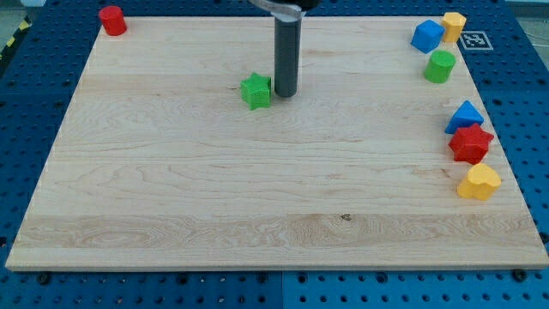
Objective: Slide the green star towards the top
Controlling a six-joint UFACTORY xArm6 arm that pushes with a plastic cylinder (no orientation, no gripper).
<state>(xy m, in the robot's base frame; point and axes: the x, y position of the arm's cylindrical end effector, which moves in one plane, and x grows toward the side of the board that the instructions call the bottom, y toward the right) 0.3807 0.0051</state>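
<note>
A pale wooden board (257, 197) with long streaks of grain fills most of the view, resting on a blue plate (34, 94) dotted with rows of holes. Away from the right edge, the bottom half of the board carries nothing but a small dark knot. Near the view's right edge sit three blocks in a close column: a yellow heart (479, 182) lowest, a red star (471, 143) just above it and touching or almost touching, and a blue triangle (464, 116) above that, against the red star. Farther up on the right are a green cylinder (440, 66), a blue block (426, 36) of unclear shape just above and to its left, and a yellow block (453, 26) at the corner, beside a black-and-white marker (473, 39) on the plate. A red cylinder (112, 20) stands alone at the top left corner.

The green star (256, 91) lies in the upper middle of the board, a little left of centre. The dark rod (285, 51) comes straight down from the view's top, upright, and my tip (285, 93) rests on the board just to the right of the green star, touching it or very nearly. The rod has no parts to spread or close; it is a plain bare end.
</note>
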